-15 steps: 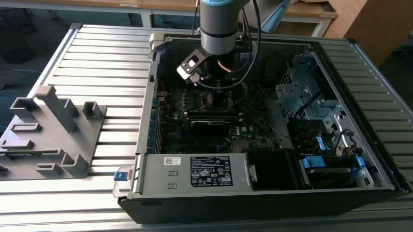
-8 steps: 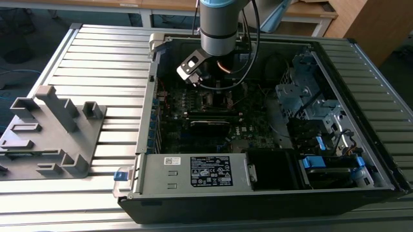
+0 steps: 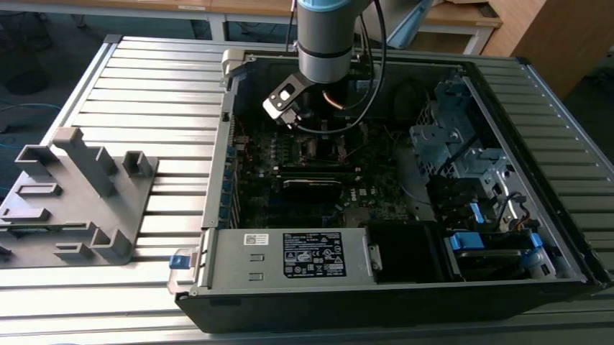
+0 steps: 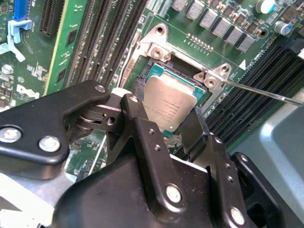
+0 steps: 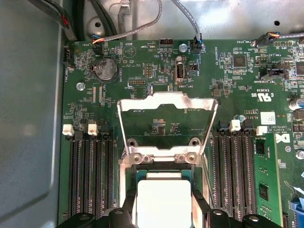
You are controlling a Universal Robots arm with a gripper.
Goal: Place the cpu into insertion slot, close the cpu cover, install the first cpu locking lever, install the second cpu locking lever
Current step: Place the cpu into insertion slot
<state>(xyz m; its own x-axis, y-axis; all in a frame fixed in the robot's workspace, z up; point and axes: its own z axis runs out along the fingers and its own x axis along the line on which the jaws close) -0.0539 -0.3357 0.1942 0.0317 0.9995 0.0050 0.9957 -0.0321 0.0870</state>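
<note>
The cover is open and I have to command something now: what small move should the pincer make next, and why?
Probably ease straight down a touch: the pincer grips the cpu over the insertion slot, and I cannot tell that it is seated. The cpu cover stands open.

Black screw-studded gripper, silver-grey arm

Open cpu cover, cpu at the insertion slot

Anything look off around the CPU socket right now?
Nothing stands out. The cpu sits square to the insertion slot, gripped between the fingers. The cpu cover is swung open and looks unbent. No loose or damaged parts visible on the motherboard.
</note>
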